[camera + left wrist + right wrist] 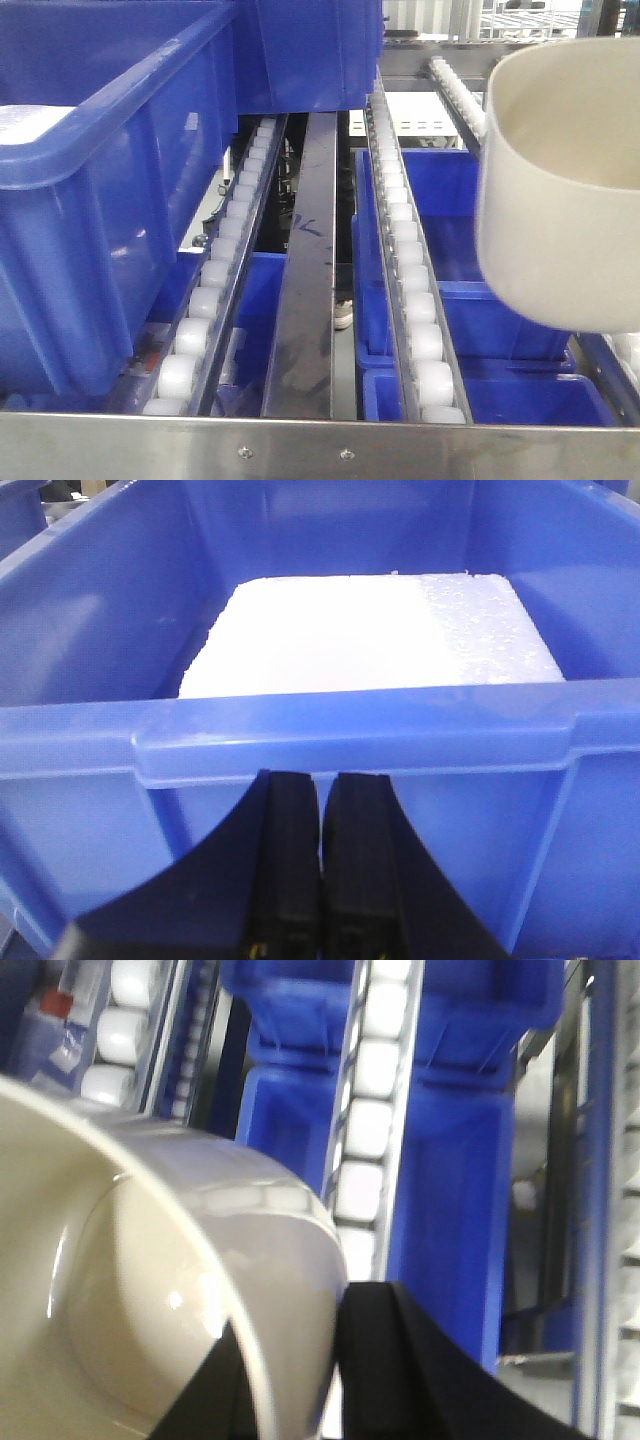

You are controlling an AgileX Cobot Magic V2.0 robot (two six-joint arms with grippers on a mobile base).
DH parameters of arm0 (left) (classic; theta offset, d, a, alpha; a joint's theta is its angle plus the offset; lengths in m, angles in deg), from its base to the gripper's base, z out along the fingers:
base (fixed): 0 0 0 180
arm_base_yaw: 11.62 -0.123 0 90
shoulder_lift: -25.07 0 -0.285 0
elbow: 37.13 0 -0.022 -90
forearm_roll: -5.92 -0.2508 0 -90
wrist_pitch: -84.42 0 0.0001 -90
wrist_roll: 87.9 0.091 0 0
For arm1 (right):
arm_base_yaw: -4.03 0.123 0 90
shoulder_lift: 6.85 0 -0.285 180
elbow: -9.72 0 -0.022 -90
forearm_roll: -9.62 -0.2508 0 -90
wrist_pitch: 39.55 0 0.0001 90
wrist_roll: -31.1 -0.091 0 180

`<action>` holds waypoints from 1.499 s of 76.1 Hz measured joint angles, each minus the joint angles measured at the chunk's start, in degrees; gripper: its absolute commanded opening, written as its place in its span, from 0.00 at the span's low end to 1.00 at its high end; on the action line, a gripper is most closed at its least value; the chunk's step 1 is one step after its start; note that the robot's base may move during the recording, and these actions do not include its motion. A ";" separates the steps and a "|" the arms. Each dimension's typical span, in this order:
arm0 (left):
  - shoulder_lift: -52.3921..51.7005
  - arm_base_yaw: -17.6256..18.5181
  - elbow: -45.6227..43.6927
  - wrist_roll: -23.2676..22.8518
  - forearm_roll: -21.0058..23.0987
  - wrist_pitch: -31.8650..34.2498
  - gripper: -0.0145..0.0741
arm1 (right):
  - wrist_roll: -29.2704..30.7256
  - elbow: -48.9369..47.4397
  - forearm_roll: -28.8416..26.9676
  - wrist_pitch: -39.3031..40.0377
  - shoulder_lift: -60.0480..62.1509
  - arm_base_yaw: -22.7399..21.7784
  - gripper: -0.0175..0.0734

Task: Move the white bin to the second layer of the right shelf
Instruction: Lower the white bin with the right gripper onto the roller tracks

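I am working in a warehouse or factory storage area. Before me stands a stainless-steel flow rack [310, 440] with lanes of small white plastic rollers [412, 290] running back from its front rail. Blue plastic crates [100, 180] sit on the lanes and on the tier below, one holding a white foam block [370, 630].

The steel rack tier [300, 440] is built of lanes of white rollers [410, 290] between steel channels, closed by a flat front rail. A large blue crate [110, 180] is carried on the left lanes, directly ahead of the left gripper [322, 860]; a white foam slab [370, 630] is laid inside it.
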 measured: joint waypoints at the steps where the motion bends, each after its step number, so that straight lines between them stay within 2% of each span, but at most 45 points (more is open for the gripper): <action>1: 0.00 0.00 0.00 0.00 0.00 0.00 0.26 | 0.00 0.00 -0.02 0.00 -0.01 0.00 0.25; 74: 0.00 0.00 0.00 0.00 0.00 0.00 0.26 | 0.00 -0.13 -1.58 2.39 -12.85 0.47 0.25; 114: 0.00 0.00 0.00 0.00 0.00 0.00 0.26 | 0.00 -0.13 -1.72 2.48 -13.53 0.47 0.25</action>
